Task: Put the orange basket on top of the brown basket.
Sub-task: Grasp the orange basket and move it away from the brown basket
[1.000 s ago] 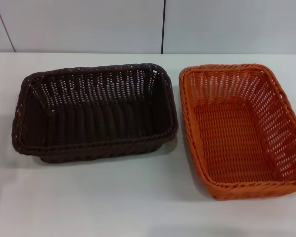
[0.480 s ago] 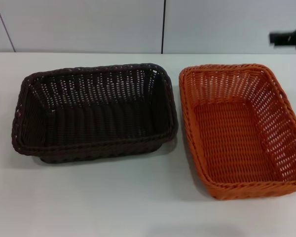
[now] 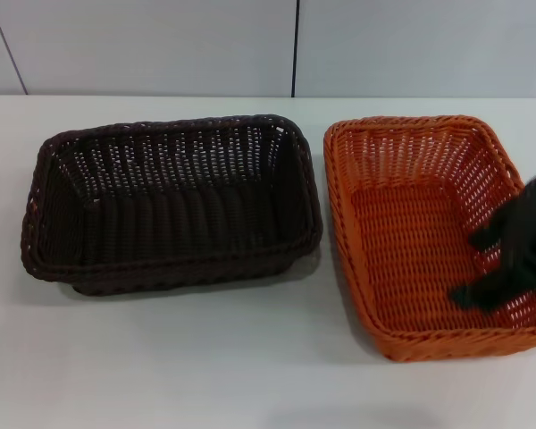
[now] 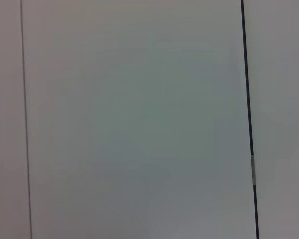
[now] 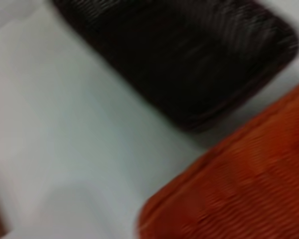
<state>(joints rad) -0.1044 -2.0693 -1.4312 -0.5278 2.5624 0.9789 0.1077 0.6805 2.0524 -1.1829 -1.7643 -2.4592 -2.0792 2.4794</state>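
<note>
The orange basket sits on the white table at the right, empty. Beside it, to the left and a small gap apart, rests the brown basket, also empty. My right gripper hangs over the orange basket's right side, near the right rim, a blurred black shape with two fingers apart and nothing between them. The right wrist view looks down on the brown basket and a corner of the orange basket. My left gripper is out of sight; its wrist view holds only a wall panel.
A pale panelled wall with a dark seam runs behind the table. Bare tabletop lies in front of both baskets and to the left of the brown one.
My right gripper has swung down from the upper right edge of the head view to over the orange basket's right side. Both baskets have stayed still.
</note>
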